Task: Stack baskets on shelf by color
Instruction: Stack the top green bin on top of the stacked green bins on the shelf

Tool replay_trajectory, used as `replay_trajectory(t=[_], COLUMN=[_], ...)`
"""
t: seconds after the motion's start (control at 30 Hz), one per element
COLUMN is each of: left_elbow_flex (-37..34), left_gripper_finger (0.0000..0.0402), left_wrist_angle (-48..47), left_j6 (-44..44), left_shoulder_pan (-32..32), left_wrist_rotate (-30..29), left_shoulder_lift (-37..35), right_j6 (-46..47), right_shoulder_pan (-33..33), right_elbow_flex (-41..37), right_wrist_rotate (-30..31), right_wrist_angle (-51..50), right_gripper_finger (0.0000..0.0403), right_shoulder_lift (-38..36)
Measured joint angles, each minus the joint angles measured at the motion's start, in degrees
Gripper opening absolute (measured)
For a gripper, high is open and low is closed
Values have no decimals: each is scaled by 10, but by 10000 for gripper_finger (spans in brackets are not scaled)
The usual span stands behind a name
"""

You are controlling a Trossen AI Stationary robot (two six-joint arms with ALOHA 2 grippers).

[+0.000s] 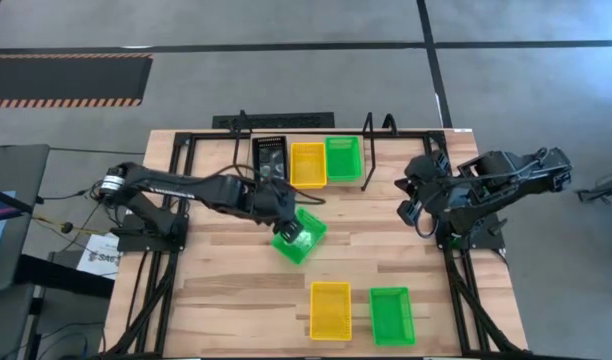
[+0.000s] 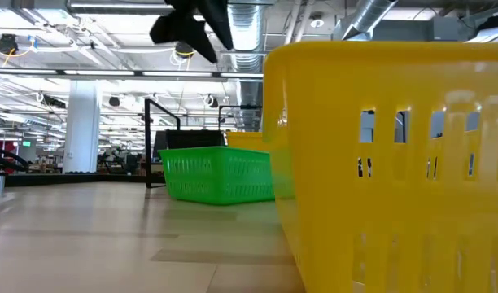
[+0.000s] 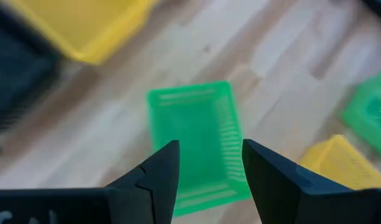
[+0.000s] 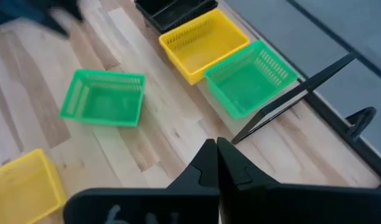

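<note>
A bright green basket (image 1: 299, 236) (image 3: 197, 134) (image 4: 103, 98) stands on its bottom, askew, in the middle of the table. My left gripper (image 1: 289, 218) (image 3: 209, 171) hangs open straight above it, clear of it; in the low view the gripper (image 2: 192, 28) is well above the basket (image 2: 216, 173). On the shelf (image 1: 386, 125) at the far edge stand black (image 1: 270, 158), yellow (image 1: 308, 163) and green (image 1: 343, 157) baskets side by side. My right gripper (image 1: 418, 205) (image 4: 218, 165) waits shut at the table's right side.
A yellow basket (image 1: 330, 309) and a green one (image 1: 391, 315) stand near the table's near edge; the yellow one fills the low view (image 2: 395, 163). Black upright loops of the shelf (image 4: 290, 99) rise beside the far green basket. Bare wood lies left of the middle basket.
</note>
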Motion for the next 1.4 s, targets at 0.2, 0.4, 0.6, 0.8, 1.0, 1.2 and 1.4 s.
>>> replay_trajectory(t=[0.2,0.4,0.6,0.8,1.0,1.2,1.4], left_elbow_flex=[88,124,120,119,119,119,118], left_gripper_finger=[156,147,147,146,146,146,146], left_wrist_angle=[-58,-61,-122,-195,-218,-231,-254], left_j6=[48,77,45,13,26,29,51], left_shoulder_pan=[-23,-35,-27,-17,16,43,45], left_wrist_rotate=[-124,-186,-137,-144,-84,-40,30], left_shoulder_lift=[0,0,10,21,45,119,209], right_j6=[10,49,52,73,109,129,136], right_shoulder_pan=[0,0,0,7,26,60,93], right_elbow_flex=[0,0,0,0,0,0,0], right_wrist_rotate=[-66,-90,-89,-133,-121,-106,-104], right_wrist_angle=[-39,-77,-63,-65,-62,-53,-42], right_gripper_finger=[3,3,3,3,3,3,3], right_shoulder_lift=[0,0,0,4,4,12,32])
